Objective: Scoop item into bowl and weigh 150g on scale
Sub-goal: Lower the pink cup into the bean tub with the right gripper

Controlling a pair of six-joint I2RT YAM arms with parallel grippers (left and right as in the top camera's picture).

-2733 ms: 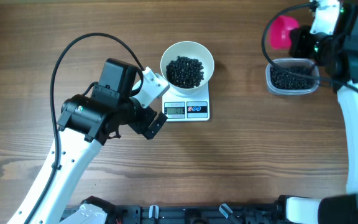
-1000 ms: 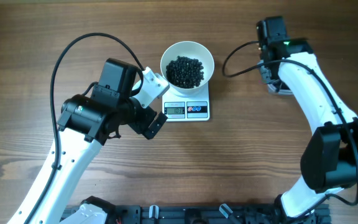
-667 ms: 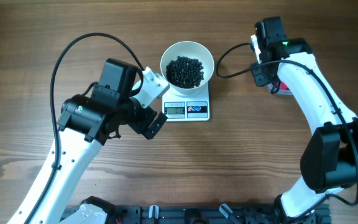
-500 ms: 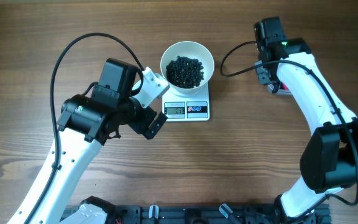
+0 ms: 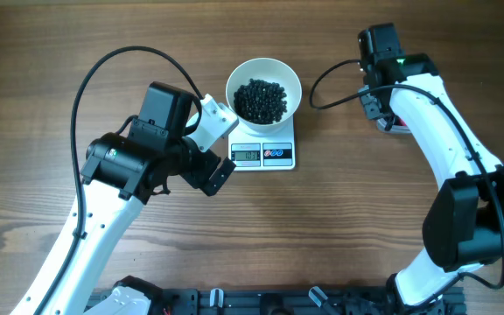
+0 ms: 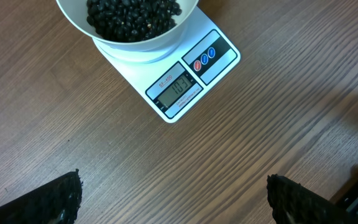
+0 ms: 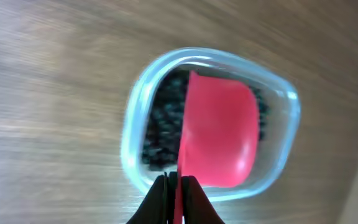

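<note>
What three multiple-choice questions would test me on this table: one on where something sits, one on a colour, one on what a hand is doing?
1. Where does the white bowl sit?
A) on the scale
B) on bare wood
C) in an arm's grip

2. What colour is the scoop over the clear tub?
A) blue
B) pink
C) green

3. What is the right hand doing?
A) standing wide open
B) gripping the bowl
C) shut on the scoop's handle

Answers:
1 A, the scale's display pokes out beneath the bowl.
2 B, it shows bright pink against the dark beads.
3 C, it pinches the scoop's thin handle.
</note>
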